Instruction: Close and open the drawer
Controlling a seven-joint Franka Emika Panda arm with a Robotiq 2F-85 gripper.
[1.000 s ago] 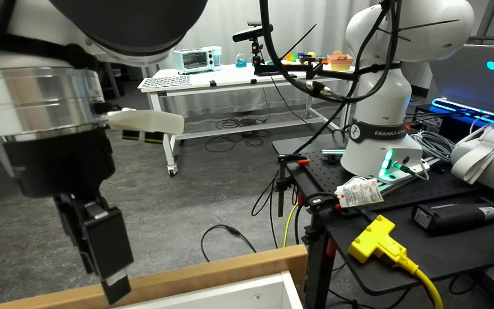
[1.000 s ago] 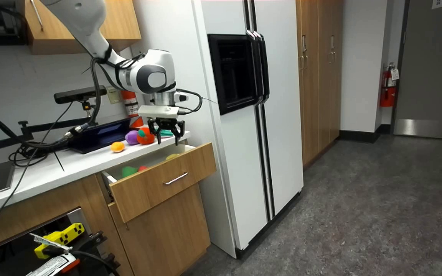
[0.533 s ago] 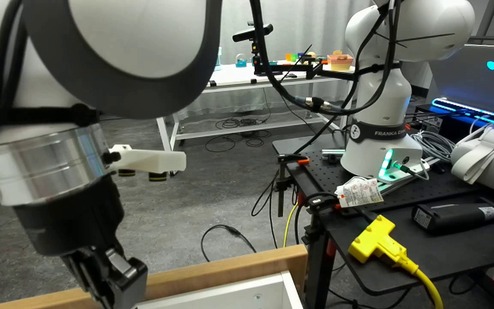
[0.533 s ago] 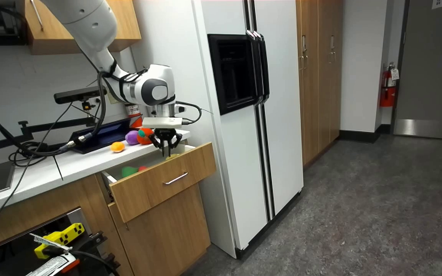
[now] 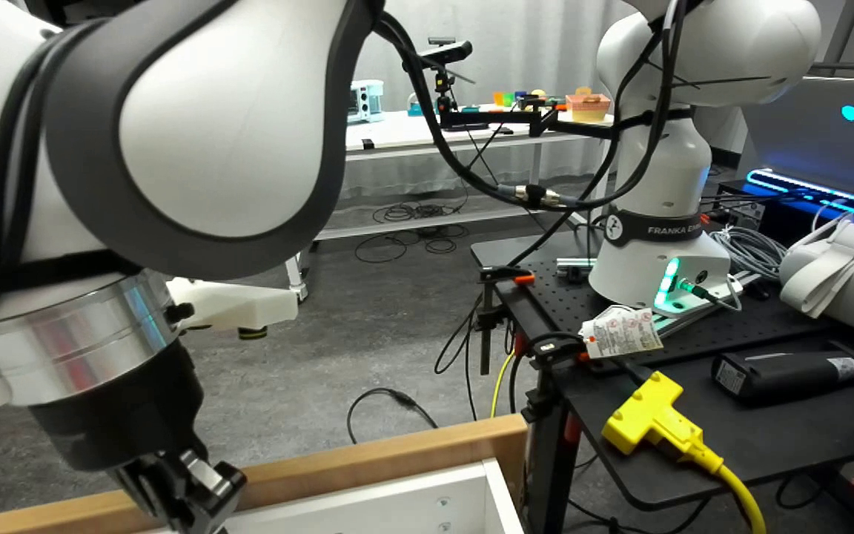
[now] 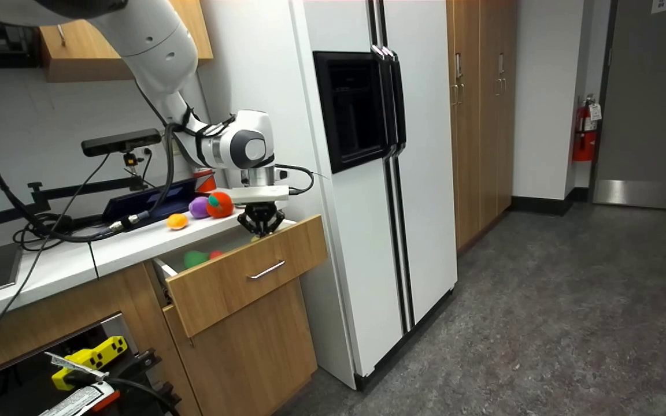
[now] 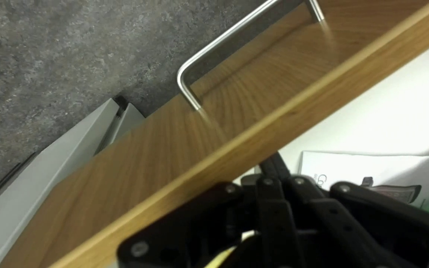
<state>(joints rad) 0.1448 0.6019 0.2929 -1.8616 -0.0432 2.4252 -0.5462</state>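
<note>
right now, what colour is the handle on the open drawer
Shiny silver; the drawer handle shows best in the wrist view.

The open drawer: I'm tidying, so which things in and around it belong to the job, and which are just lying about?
For the job:
drawer, open
its handle
gripper, closed, just inside the drawer front

Seemingly just lying about:
on the counter: orange item, purple item, red item with green patch
in the drawer: green item, small red item, yellow item
</note>
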